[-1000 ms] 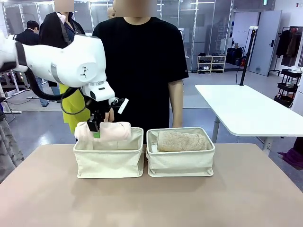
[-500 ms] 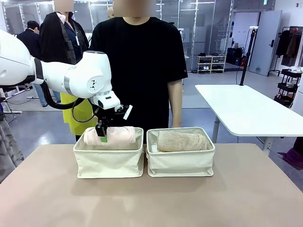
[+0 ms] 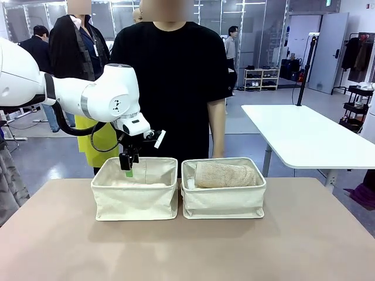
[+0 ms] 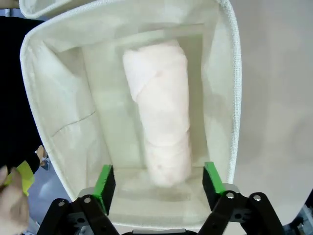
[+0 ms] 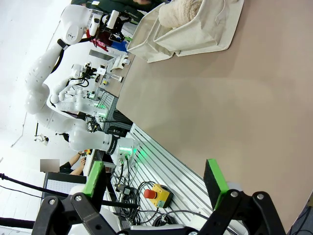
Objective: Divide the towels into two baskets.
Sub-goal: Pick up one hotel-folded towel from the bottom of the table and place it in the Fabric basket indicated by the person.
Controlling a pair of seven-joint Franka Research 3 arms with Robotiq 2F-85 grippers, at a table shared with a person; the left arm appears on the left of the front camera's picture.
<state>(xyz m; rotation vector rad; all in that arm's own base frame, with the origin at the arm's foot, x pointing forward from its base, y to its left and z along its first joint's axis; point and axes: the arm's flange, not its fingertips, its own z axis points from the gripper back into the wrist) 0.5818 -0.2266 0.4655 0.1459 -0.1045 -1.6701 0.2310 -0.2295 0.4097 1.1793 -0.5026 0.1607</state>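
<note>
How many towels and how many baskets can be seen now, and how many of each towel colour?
Baskets: 2, the left basket and the right basket.
Cream towels: 1, the cream towel lying in the left basket, below the open left gripper.
Tan towels: 1, the tan towel in the right basket.
White towels: 1, the white towel under the tan towel.
Total: 2 baskets and 3 towels visible, 5 things.

Bright, even indoor light, soft shadows only. Front view sharp — glare on glass walls behind. Left wrist view soft, cream towel (image 4: 159, 112) motion-blurred, fingers fairly sharp at the bottom edge. Right wrist view rolled sideways — wide-angle bending at edges.
</note>
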